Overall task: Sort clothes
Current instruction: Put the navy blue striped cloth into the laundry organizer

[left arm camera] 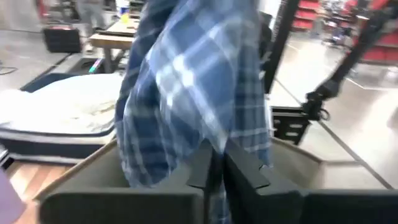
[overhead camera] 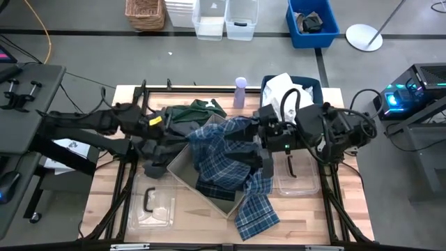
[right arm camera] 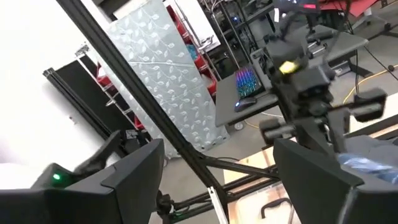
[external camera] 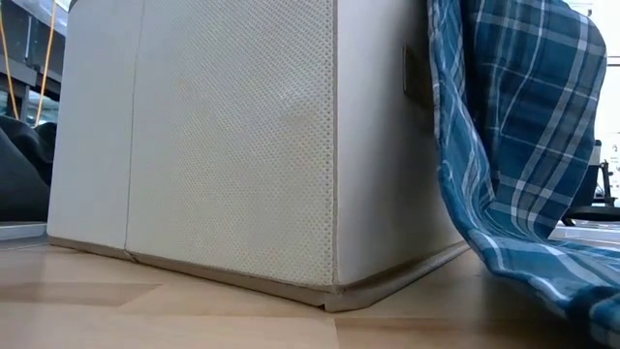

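Observation:
The blue-and-white plaid shirt [overhead camera: 230, 157] lies bunched over the open beige fabric box [overhead camera: 178, 167]; its tail hangs down the box's side onto the table [external camera: 523, 155]. My left gripper [overhead camera: 195, 136] is at the shirt's left edge and is shut on it [left arm camera: 214, 180]. My right gripper [overhead camera: 256, 150] hovers at the shirt's right side, open and empty [right arm camera: 217, 180]. A dark green garment [overhead camera: 201, 110] lies behind the box. White clothes [overhead camera: 284, 90] lie in the dark blue bin [overhead camera: 310, 85]. A dark garment [overhead camera: 155, 164] lies left of the box. My left gripper pinches a bunched fold of the plaid shirt [left arm camera: 214, 146] between its two fingers, which come roughly level from the table's left. The cloth stands up slack ahead of the fingers, above the box rim [left arm camera: 292, 155]. The rest of the shirt lies on the box, its tail [overhead camera: 254, 213] on the table.
A lilac bottle [overhead camera: 240, 90] stands at the far edge beside the bin. Clear plastic lids with dark handles lie at the near left [overhead camera: 152, 202] and under my right arm [overhead camera: 296, 174]. Bins and a basket [overhead camera: 145, 14] stand on the floor beyond the table.

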